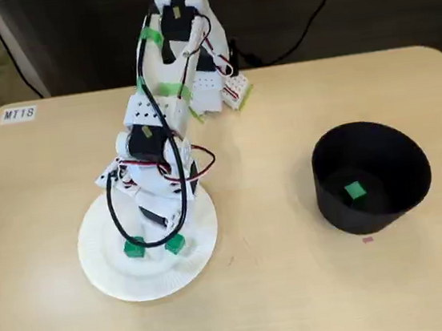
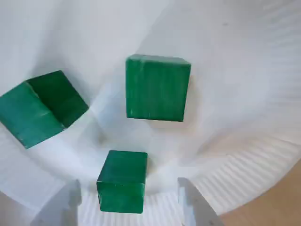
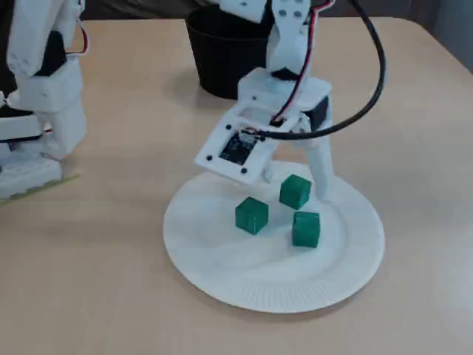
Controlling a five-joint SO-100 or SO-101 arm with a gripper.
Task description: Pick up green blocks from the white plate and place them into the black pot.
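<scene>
**Open fingers straddle the rim-side block**

We see the gripper (image 2: 129, 188) with its fingers spread wide on either side of one green block (image 2: 122, 179), which sits by the ribbed rim of the white plate (image 2: 244, 94). We judge this spacing lets them close on it squarely; nothing is gripped yet. Beyond it, two more green blocks (image 2: 157, 87) (image 2: 40, 108) lie nearer the plate's middle, clear of the fingers. Farthest, toward the table's (image 1: 302, 301) right edge in a fixed view, the black pot (image 1: 374, 195) holds one block (image 1: 355, 190).
</scene>
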